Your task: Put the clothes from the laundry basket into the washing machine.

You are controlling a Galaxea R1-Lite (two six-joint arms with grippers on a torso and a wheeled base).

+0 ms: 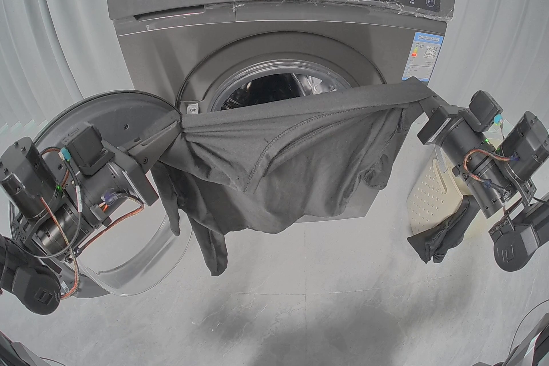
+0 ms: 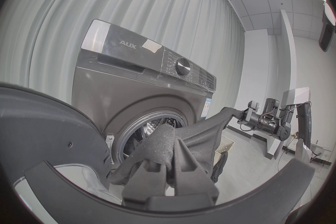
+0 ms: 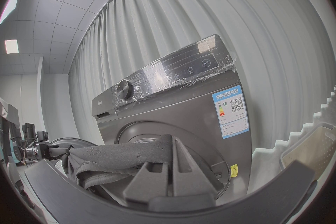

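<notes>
A dark grey T-shirt hangs stretched between my two grippers, in front of the grey washing machine and its open drum. My left gripper is shut on its left end, my right gripper shut on its right end. The shirt's body sags below the drum opening, one sleeve dangling lower. In the left wrist view the cloth wraps over the left gripper. In the right wrist view the cloth runs away from the right gripper. The cream laundry basket stands right of the machine, with dark clothing draped over its edge.
The round machine door stands swung open to the left, behind my left arm. A pale curtain hangs behind the machine. Bare grey floor stretches in front of it.
</notes>
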